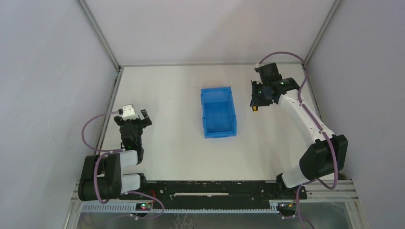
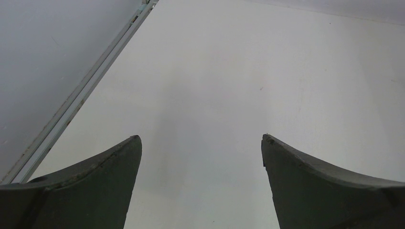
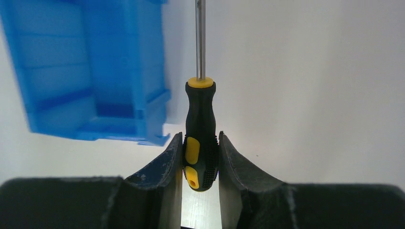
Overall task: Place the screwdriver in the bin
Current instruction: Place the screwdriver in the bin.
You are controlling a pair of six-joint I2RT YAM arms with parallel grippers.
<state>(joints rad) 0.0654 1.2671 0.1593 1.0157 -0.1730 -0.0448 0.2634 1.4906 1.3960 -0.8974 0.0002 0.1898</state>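
The blue bin (image 1: 218, 112) stands mid-table, open side up. My right gripper (image 1: 257, 102) hovers to the right of the bin, above the table, and is shut on the screwdriver (image 3: 200, 138). Its black-and-yellow handle sits clamped between the fingers (image 3: 165, 162), and the thin metal shaft points away out the top of the right wrist view. The bin (image 3: 90, 71) shows at the upper left of that view, beside the shaft. A yellow bit of the screwdriver (image 1: 255, 109) shows under the gripper in the top view. My left gripper (image 1: 134, 123) is open and empty over bare table at the left.
Grey walls and metal frame rails (image 1: 111, 95) close in the white table (image 1: 176, 152) on the left, back and right. The left rail also shows in the left wrist view (image 2: 81, 95). A black rail (image 1: 210, 188) runs along the near edge between the arm bases.
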